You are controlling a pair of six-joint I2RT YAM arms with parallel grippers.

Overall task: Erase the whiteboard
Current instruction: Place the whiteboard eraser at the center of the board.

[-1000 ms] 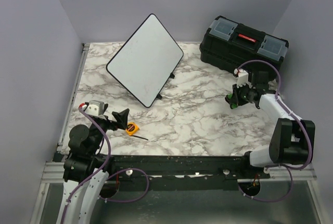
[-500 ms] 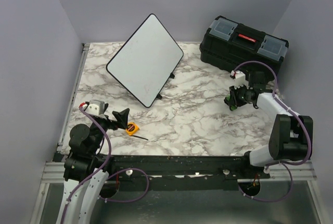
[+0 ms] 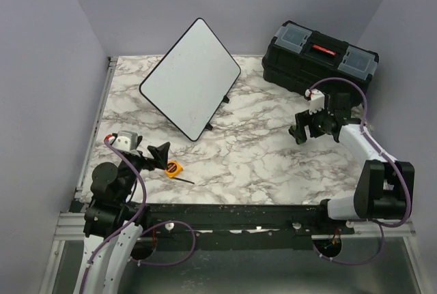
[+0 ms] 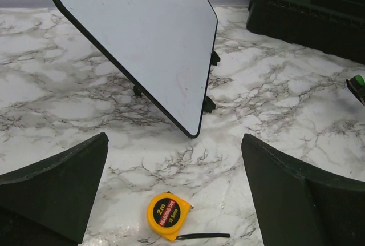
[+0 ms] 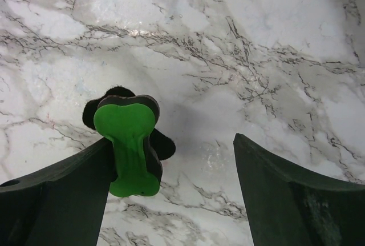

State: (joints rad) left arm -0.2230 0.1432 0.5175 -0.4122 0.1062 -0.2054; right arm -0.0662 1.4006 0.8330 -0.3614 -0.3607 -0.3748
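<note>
Notably, the left fingers point(image 4: 51, 192) gape empty toward the tilted white black-rimmed rectangular whiteboard point(image 4: 142, 46) ahead, while the right fingers point(image 5: 296, 200) stand parted, a green bone-shaped eraser point(image 5: 128, 137) leaning on one.

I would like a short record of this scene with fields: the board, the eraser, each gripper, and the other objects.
board: whiteboard stands tilted at the back left of the table; no clear writing visible
eraser: green eraser with a black base, against one finger of the right gripper, not clamped
right gripper: right gripper open, low over the table
left gripper: left gripper open, empty
other objects: black toolbox at back right; yellow tape measure near the left gripper
</note>
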